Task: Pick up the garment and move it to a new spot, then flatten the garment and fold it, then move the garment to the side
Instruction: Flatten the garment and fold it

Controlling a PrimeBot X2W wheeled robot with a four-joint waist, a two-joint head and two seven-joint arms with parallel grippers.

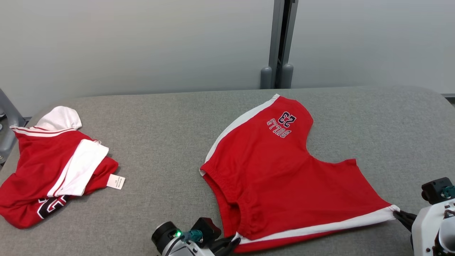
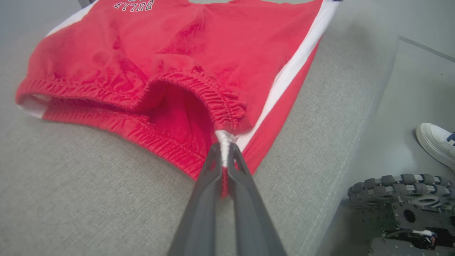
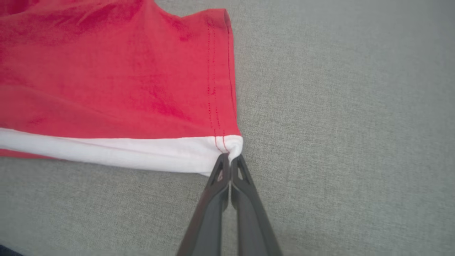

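Note:
The garment (image 1: pixel 280 174) is a pair of red shorts with white side stripes and "BULLS 23" lettering, spread on the grey table (image 1: pixel 170 135). At its near waistband corner my left gripper (image 1: pixel 233 243) is shut on the white seam, seen close in the left wrist view (image 2: pixel 224 151) where the red waistband (image 2: pixel 170 103) gapes open. My right gripper (image 1: pixel 397 212) is shut on the white corner of the near leg hem, shown pinched in the right wrist view (image 3: pixel 230 158) with the red cloth (image 3: pixel 106 78) stretching away to the left.
A second red and white garment (image 1: pixel 49 170) lies crumpled at the table's left end with a white label (image 1: pixel 116 181). The table's near edge (image 2: pixel 359 142) drops to the floor, where a person's white shoe (image 2: pixel 437 144) and a robot wheel (image 2: pixel 398 185) stand.

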